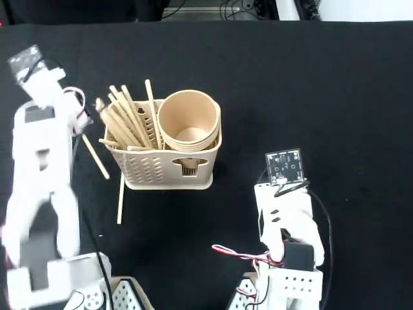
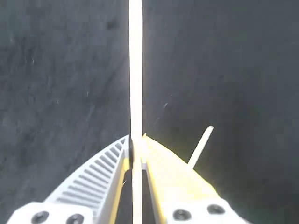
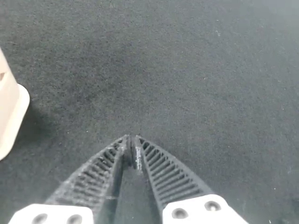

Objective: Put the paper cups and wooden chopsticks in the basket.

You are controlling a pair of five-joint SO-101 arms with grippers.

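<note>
Left jaws pinch one chopstick [image 2: 135, 70], left of the basket [image 1: 169, 169]. Right jaws pressed together, empty, at lower right. Basket, centre frame, holds stacked cups [image 1: 188, 119] and chopsticks [image 1: 126, 119]. A second chopstick [image 1: 120, 200] lies on the worktop [image 1: 322, 97].

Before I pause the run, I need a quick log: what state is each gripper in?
Left gripper: closed on a wooden chopstick.
Right gripper: closed, holding nothing.
</note>
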